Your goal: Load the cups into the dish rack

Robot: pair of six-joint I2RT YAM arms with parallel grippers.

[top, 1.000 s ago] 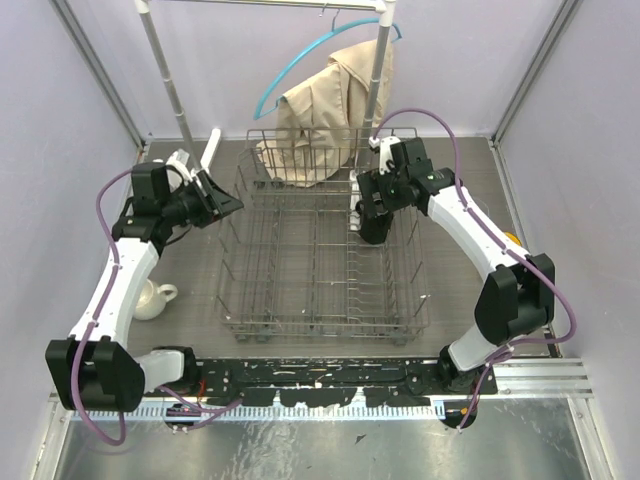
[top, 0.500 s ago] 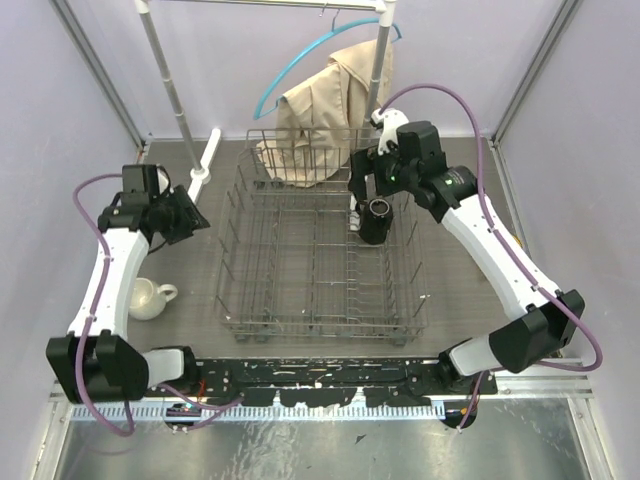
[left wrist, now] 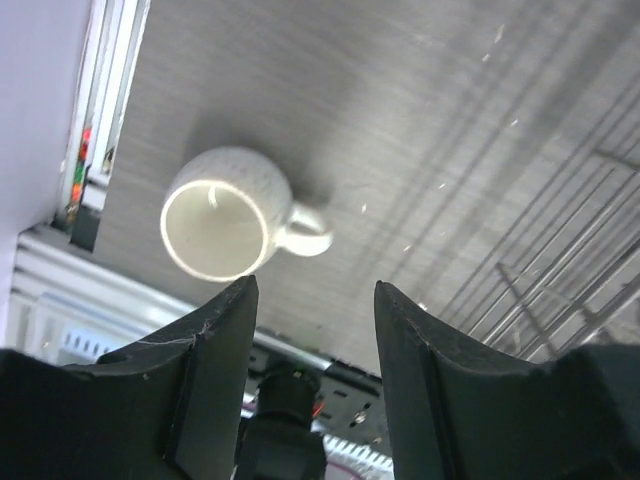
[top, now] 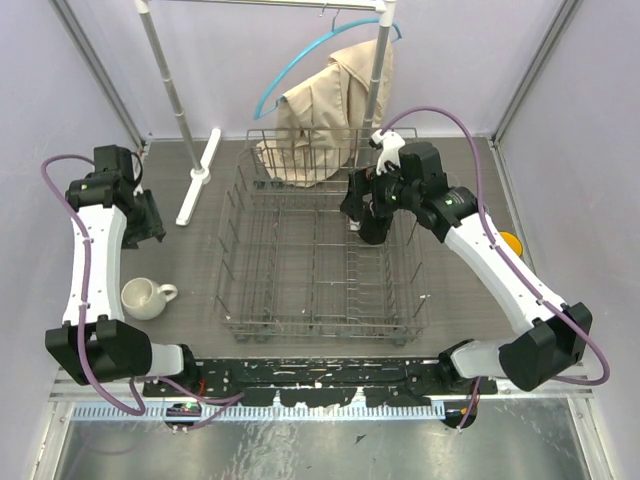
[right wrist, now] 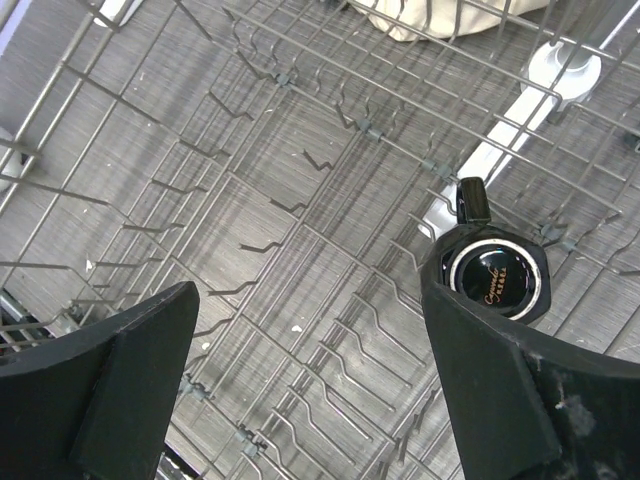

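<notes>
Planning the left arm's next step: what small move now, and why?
Probably lower the open left gripper toward the round-bellied white mug: it stands upright on the table, outside the grey wire dish rack, just off-centre of the open jaws.

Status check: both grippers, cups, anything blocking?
Left gripper open, facing white mug on table. Right gripper open above dish rack, black mug base-up inside. Nothing blocking the white mug.
</notes>
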